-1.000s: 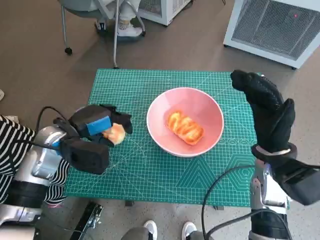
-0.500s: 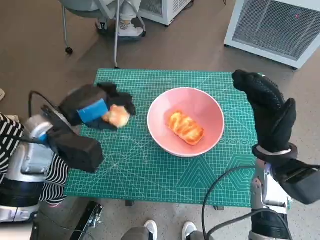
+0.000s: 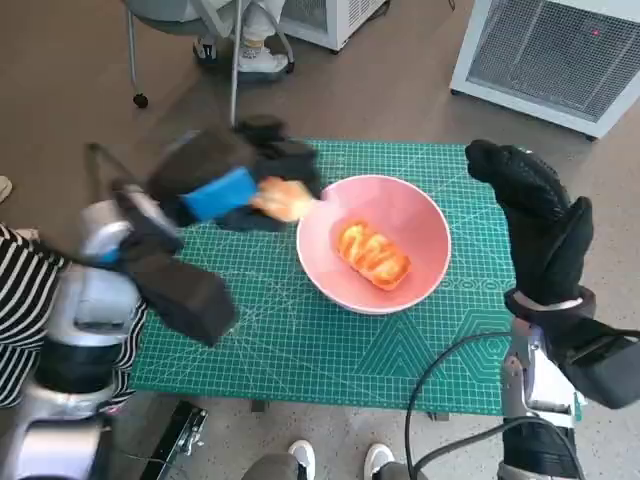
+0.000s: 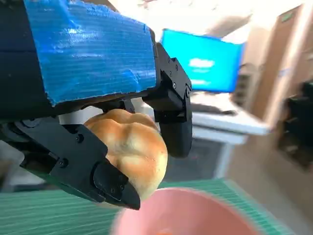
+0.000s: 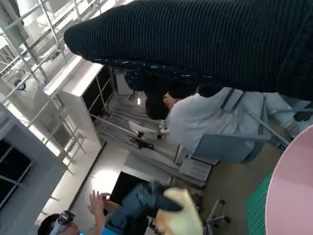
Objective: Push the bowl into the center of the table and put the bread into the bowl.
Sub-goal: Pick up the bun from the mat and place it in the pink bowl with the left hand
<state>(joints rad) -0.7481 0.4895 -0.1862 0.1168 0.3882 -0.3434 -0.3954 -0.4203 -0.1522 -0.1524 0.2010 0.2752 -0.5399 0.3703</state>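
Left hand [image 3: 235, 175] is gripping a bread roll [image 3: 283, 198], hanging just beside the pink bowl's [image 3: 420, 225] near rim; bowl lying to its right, another bread piece [image 3: 372, 254] sitting inside. Right hand [image 3: 535, 225] is raised, fingers apart, holding nothing. Green mat [image 3: 300, 350] is covering the table; chair [image 3: 195, 15] and white units [image 3: 560, 55] standing behind.

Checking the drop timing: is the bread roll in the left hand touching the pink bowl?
Apart. In the left wrist view, the roll, gripped by the left hand, hangs above the bowl rim with green mat visible between.
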